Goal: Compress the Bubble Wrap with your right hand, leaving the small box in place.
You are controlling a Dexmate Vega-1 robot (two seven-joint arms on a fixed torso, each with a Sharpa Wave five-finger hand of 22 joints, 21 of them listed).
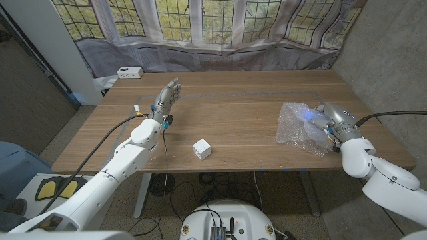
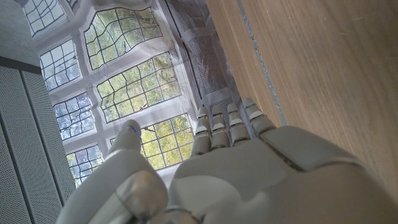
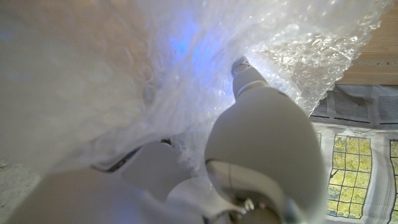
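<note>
A crumpled sheet of clear bubble wrap (image 1: 293, 127) lies on the right side of the wooden table (image 1: 240, 100). My right hand (image 1: 325, 120) is dug into its right part, and the fingers are buried in the wrap. Seen from the right wrist, the bubble wrap (image 3: 124, 74) bunches over my right hand (image 3: 267, 143), with the thumb poking into it and a blue glow shining through. The small white box (image 1: 202, 149) stands alone near the front edge, left of the wrap. My left hand (image 1: 167, 99) is raised on the left, fingers straight and apart, holding nothing; the left hand (image 2: 249, 168) points toward the window.
A white flat device (image 1: 129, 73) sits at the back left corner. Curtained windows (image 1: 200, 20) run behind the table, and a concrete wall (image 1: 387, 47) stands at the right. Bare wood (image 2: 323, 62) lies between the box and the wrap.
</note>
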